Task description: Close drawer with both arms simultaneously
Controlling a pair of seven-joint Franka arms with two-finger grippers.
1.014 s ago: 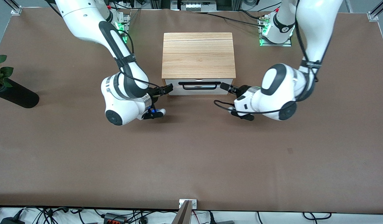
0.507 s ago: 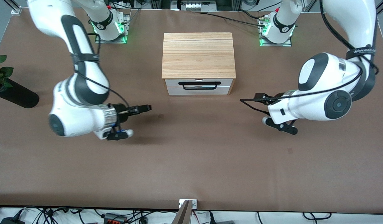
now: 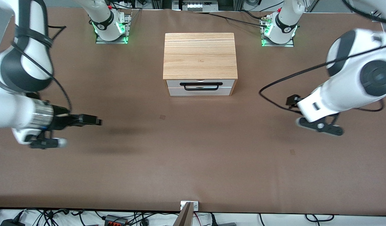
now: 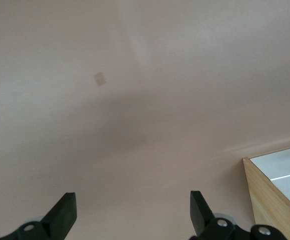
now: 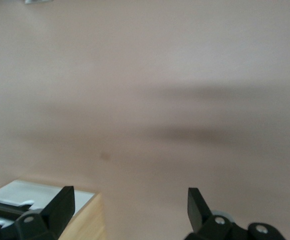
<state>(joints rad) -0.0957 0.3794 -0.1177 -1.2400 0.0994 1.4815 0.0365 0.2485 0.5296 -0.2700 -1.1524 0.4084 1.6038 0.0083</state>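
The drawer [image 3: 200, 88] shows its white front panel and black bar handle [image 3: 200, 86], sitting flush in the light wooden box [image 3: 200, 56]; its inside is hidden. My right gripper [image 3: 94, 120] is open and empty over bare table, well away from the drawer toward the right arm's end. My left gripper [image 3: 291, 100] is open and empty over bare table toward the left arm's end. In the left wrist view the gripper [image 4: 132, 212] is wide open, with the box corner [image 4: 272, 200] at the edge. In the right wrist view the gripper [image 5: 130, 207] is wide open beside the box [image 5: 85, 222].
Brown mat covers the table [image 3: 193, 157]. Both arm bases [image 3: 109, 28] [image 3: 279, 29] stand at the table's edge farthest from the front camera. A small dark mark [image 3: 162, 117] lies on the mat in front of the drawer. A clamp [image 3: 189, 205] sits at the edge nearest the front camera.
Both grippers left the drawer's front corners and swung outward, each toward its own end of the table. The drawer has not moved.
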